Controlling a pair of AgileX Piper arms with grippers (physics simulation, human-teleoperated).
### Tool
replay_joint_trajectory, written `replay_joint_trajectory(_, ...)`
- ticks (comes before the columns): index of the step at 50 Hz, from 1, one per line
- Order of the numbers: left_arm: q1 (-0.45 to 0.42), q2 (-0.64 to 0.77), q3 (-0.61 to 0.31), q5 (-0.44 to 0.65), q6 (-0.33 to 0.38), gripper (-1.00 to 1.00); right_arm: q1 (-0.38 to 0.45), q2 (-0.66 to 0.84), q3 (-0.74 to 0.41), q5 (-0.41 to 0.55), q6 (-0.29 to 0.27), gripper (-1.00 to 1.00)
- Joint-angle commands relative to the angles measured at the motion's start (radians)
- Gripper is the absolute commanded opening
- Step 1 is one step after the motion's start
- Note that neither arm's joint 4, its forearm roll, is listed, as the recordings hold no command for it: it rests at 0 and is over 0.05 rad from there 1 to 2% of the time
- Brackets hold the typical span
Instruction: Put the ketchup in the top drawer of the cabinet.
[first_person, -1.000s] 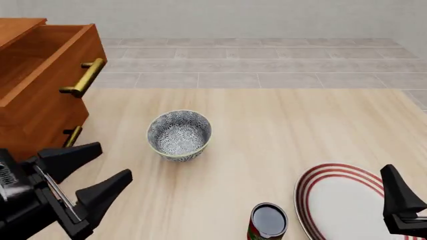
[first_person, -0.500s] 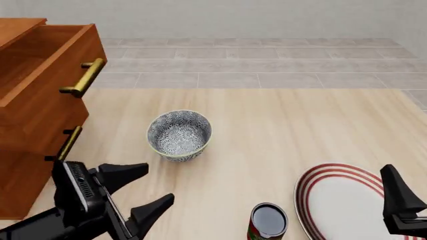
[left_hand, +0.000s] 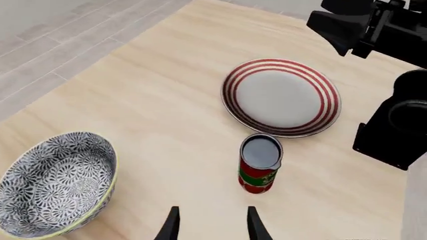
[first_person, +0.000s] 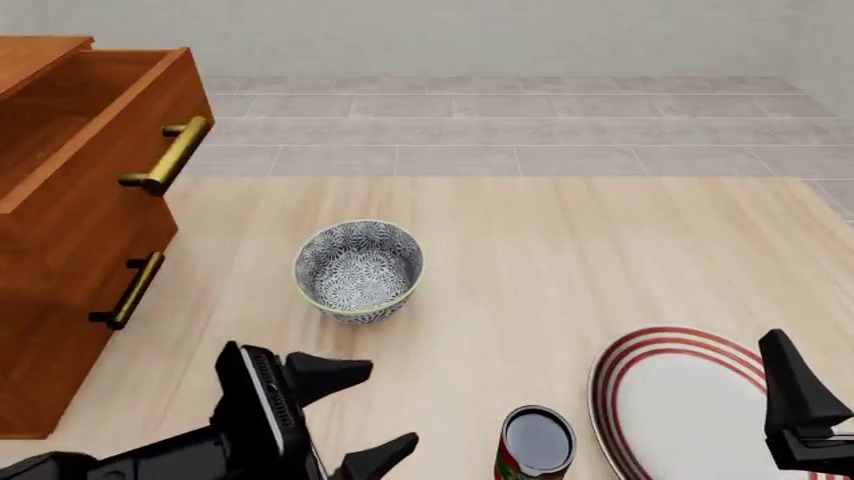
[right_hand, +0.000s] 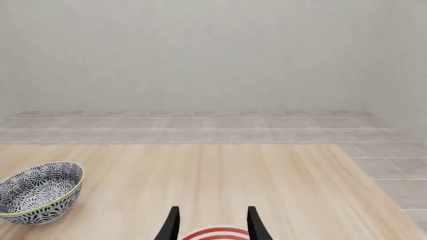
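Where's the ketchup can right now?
In the front view, the ketchup stands upright at the table's near edge, just left of the red-striped plate and right of the open left gripper.

Front view high, facing forward-down; wrist views look along jaws. All share bowl (first_person: 358, 270).

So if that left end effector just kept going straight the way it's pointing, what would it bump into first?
Probably the ketchup. In its wrist view the left end effector is open and the can stands just ahead, slightly off the line between its fingers, so it might clip the can. Beyond lies the striped plate.
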Motion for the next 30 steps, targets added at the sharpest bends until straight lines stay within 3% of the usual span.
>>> replay_joint_trajectory(1,-0.054,0.105,-0.032,-0.049,0.005,1.0,0.001,0.0,0.0,-0.001,-0.002,1.0)
replay_joint_trajectory(7,-0.067,0.168,-0.048,-0.079,0.017,1.0,0.002,0.0,0.0,-0.002,-0.003,1.0)
replay_joint_trajectory(9,-0.084,0.188,-0.062,-0.073,0.012,1.0,0.005,0.0,0.0,-0.005,-0.028,1.0)
replay_joint_trajectory(11,-0.094,0.207,-0.07,-0.079,0.011,1.0,0.007,0.0,0.0,-0.006,-0.005,1.0)
replay_joint_trajectory(19,-0.139,0.288,-0.112,-0.084,0.015,1.0,0.008,0.0,0.0,-0.003,-0.013,1.0)
replay_joint_trajectory(22,-0.15,0.31,-0.129,-0.077,0.003,1.0,0.005,0.0,0.0,-0.005,-0.014,1.0)
replay_joint_trajectory(24,-0.179,0.32,-0.144,-0.067,-0.043,1.0,0.005,0.0,0.0,-0.006,-0.013,1.0)
replay_joint_trajectory(30,-0.182,0.366,-0.168,-0.07,-0.036,1.0,0.002,0.0,0.0,-0.008,-0.012,1.0)
